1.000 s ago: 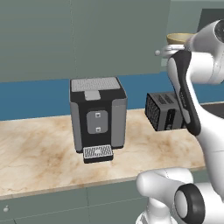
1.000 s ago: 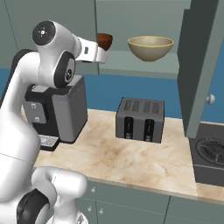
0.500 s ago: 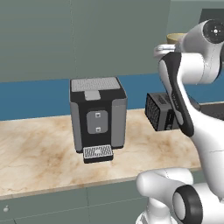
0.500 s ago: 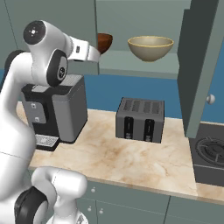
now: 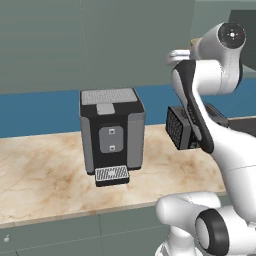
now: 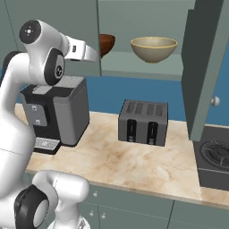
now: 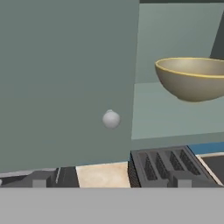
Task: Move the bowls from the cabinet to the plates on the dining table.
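The cabinet stands open above the marble worktop, its pale shelf bare in front of two bowls. In the right base view the pale olive bowl sits on the shelf at about 1 o'clock from the centre, and the dark reddish-brown bowl is just left of it at 12 o'clock, half hidden behind the closed cabinet door. The two bowls stand apart and upright. The open right-hand door hangs edge-on at 3 o'clock.

The arm reaches up toward the shelf; its hand end lies just beside the brown bowl, but the fingertips themselves cannot be made out. The fingers are spread as wide as they go, holding nothing.

In the hand view the olive bowl is at 2 o'clock, a round door knob near the centre, and the toaster at 5 o'clock.

On the worktop the coffee machine stands at 9 o'clock, the toaster near the centre.
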